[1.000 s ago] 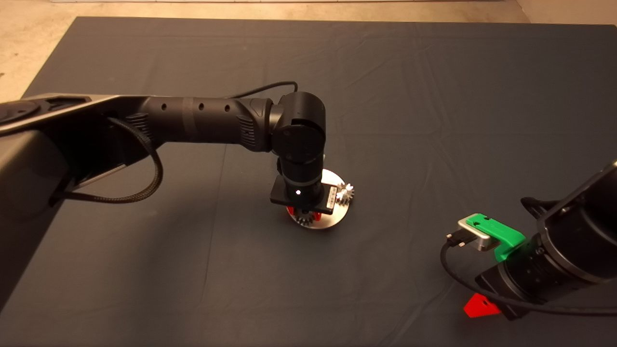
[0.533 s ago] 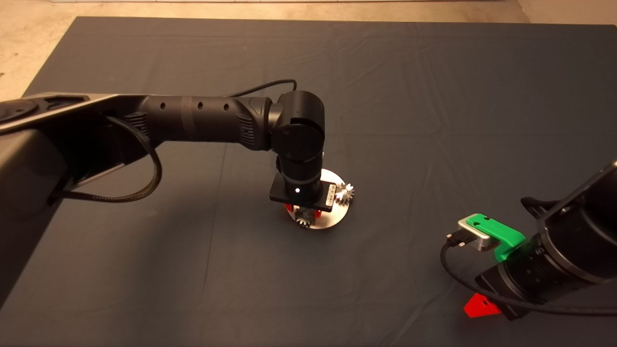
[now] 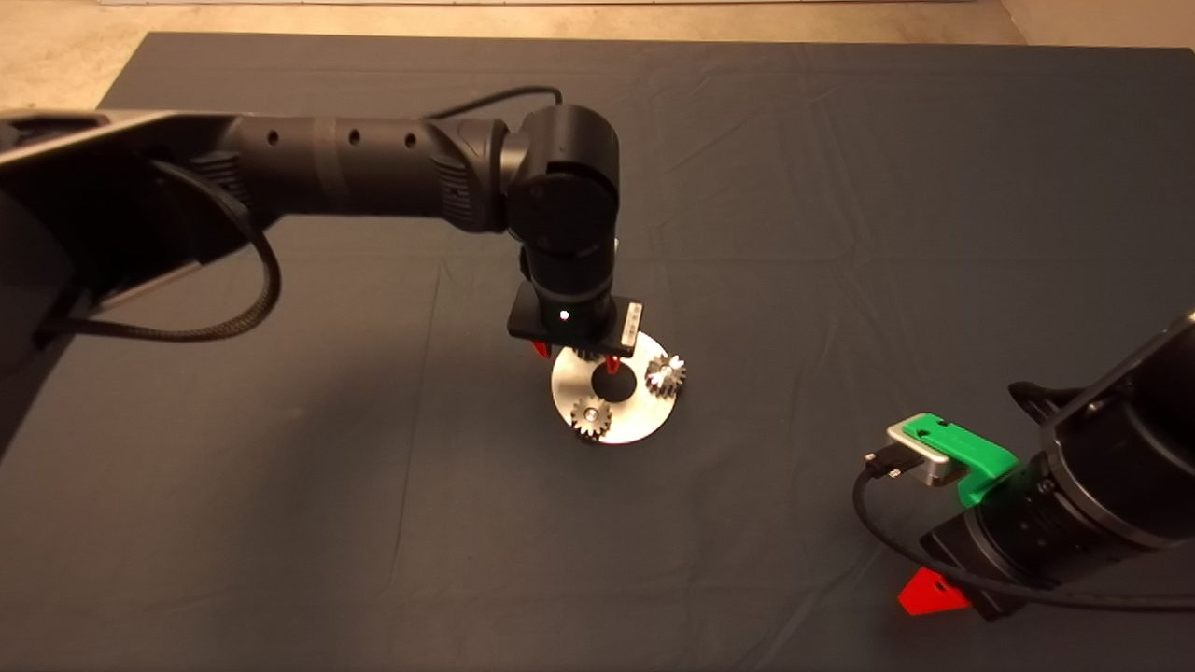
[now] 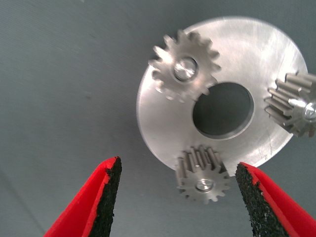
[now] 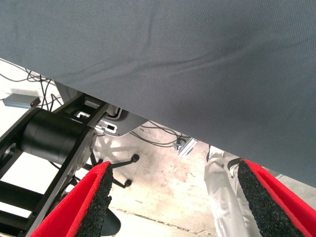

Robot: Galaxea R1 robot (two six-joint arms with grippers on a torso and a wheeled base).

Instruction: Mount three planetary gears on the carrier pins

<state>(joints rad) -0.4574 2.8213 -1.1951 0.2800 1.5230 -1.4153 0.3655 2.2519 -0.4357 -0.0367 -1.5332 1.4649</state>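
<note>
The shiny silver disc [image 3: 638, 418] lies mid-mat, also in the left wrist view [image 4: 160, 126]. Three planetary gears sit on it: one [image 3: 591, 415] at the near left, one [image 3: 666, 373] at the right, and one half hidden under my left gripper. The left wrist view shows all three gears [image 4: 183, 71] [image 4: 203, 174] [image 4: 296, 103], each with a carrier pin tip [image 4: 184, 68] in its centre hole. My left gripper [image 3: 574, 357] [image 4: 177, 170] hangs open and empty above the disc's far edge. My right gripper [image 3: 929, 593] [image 5: 175, 173] waits open at the mat's near right.
The dark mat [image 3: 840, 187] has wrinkles and bare floor beyond its far edge. The right wrist view looks past the mat's edge at cables, a black stand [image 5: 54, 136] and a person's leg [image 5: 224, 197] on the floor.
My left gripper has let go of the near-left gear, risen and drawn back towards the disc's far edge. That gear stays on the disc. The right arm has not moved.
</note>
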